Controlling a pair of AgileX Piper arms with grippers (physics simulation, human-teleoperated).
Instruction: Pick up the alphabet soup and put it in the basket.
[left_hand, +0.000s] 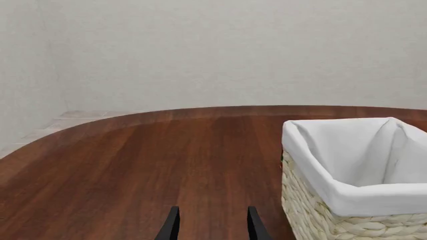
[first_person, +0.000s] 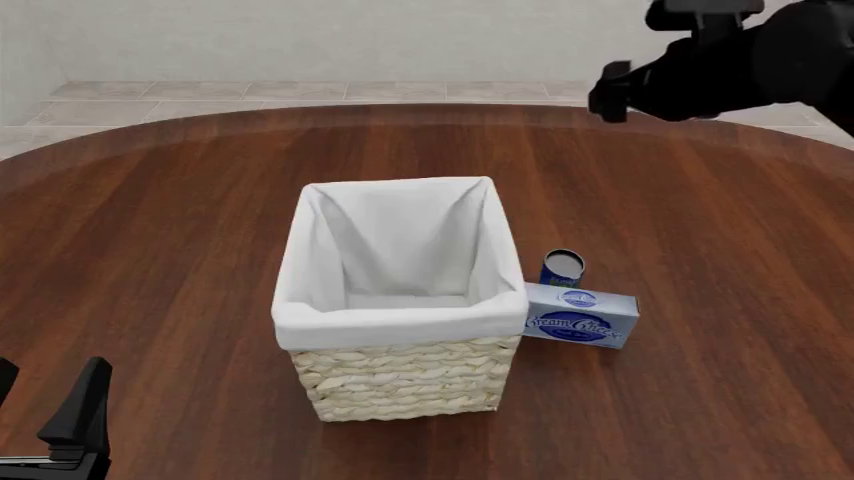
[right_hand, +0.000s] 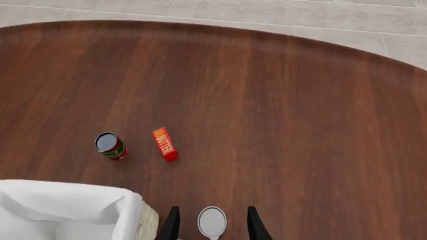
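The alphabet soup (first_person: 562, 266), a small can with a blue label and grey top, stands upright on the table just right of the basket (first_person: 400, 322). In the right wrist view the can's top (right_hand: 212, 220) shows between my right gripper's (right_hand: 212, 225) open fingers, far below them. The right gripper (first_person: 611, 92) hangs high over the table's far right, empty. The basket's corner shows there too (right_hand: 127, 210). My left gripper (left_hand: 212, 227) is open and empty, low near the table's front left (first_person: 43, 405), with the basket (left_hand: 313, 210) beside it.
A blue-and-white cream cheese box (first_person: 579, 318) lies against the can's near side and touches the basket's right corner. A red-labelled can (right_hand: 110, 146) and a red butter box (right_hand: 165, 144) sit on the table beyond the basket in the right wrist view.
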